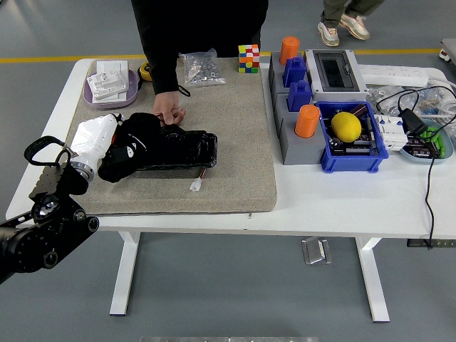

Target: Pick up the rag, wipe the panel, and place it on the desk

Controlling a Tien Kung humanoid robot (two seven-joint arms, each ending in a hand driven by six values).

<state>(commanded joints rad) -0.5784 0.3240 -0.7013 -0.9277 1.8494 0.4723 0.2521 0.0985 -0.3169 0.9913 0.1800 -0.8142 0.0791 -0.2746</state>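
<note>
A glossy black panel (187,148) lies on the grey felt mat (235,121). A black rag (132,144) rests bunched over the panel's left end. My left hand (112,147), white at the wrist, is shut on the rag, its fingers buried in the cloth. A person at the far side presses one hand (169,112) onto the panel's far edge near the rag. My right arm does not show.
A small white connector (196,186) lies on the mat in front of the panel. Behind are a purple dish (110,87), a bag of screws (198,68) and a colour cube (249,58). To the right stand a grey block (293,135), a blue bin (350,149) and cables (420,121).
</note>
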